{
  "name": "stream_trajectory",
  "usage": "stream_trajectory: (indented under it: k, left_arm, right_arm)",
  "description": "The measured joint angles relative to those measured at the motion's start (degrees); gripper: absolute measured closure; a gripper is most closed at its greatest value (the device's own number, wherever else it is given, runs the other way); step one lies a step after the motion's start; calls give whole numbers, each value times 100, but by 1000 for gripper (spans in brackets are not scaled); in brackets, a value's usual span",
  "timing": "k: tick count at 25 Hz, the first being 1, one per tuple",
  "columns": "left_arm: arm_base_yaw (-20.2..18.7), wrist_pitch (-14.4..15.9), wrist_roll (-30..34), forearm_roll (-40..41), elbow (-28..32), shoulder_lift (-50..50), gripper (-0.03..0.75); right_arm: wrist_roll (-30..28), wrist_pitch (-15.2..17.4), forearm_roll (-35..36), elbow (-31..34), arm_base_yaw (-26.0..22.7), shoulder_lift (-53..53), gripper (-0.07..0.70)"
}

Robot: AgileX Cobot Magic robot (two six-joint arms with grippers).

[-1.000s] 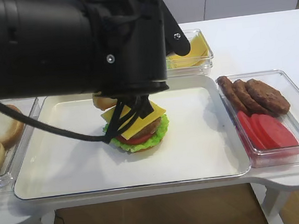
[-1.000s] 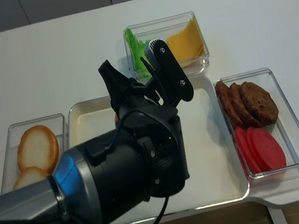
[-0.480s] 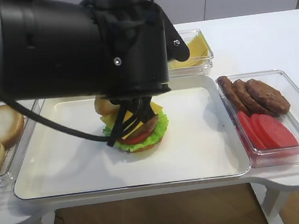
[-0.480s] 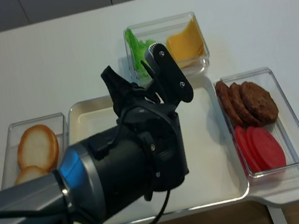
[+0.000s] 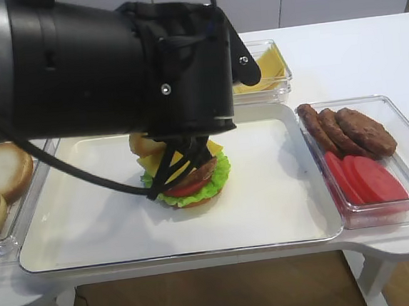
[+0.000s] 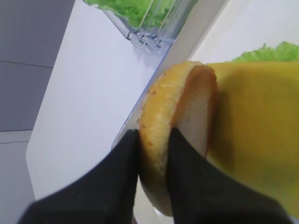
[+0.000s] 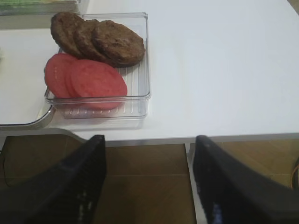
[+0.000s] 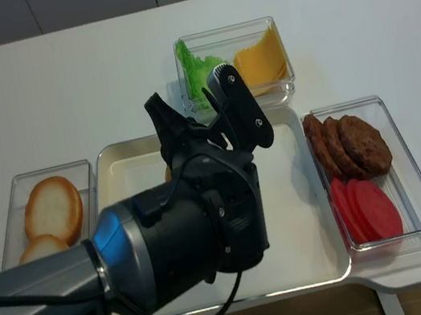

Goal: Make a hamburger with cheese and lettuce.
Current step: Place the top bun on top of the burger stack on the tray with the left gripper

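left gripper (image 6: 152, 154) clamped on top bun (image 6: 180, 126), bun tilted on edge right against cheese (image 6: 254, 135) of hamburger (image 5: 186, 177), which sits mid white tray (image 5: 279, 189); lettuce (image 5: 217, 179) frills out under tomato. right gripper (image 7: 148, 182) fingers apart, nothing held, beside patty/tomato box (image 7: 140, 70)

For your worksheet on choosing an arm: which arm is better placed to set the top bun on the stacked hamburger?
The left. Its gripper is shut on the golden bun top, right beside the yellow cheese square. The right gripper hangs open off the white table's edge, holding nothing.
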Motion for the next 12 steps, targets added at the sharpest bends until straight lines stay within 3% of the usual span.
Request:
stream_trajectory:
  k: [12]
  left_arm:
    - [-76,15,0,22,0,0,583]
  right_arm:
    - [0,0,0,0,0,0,185]
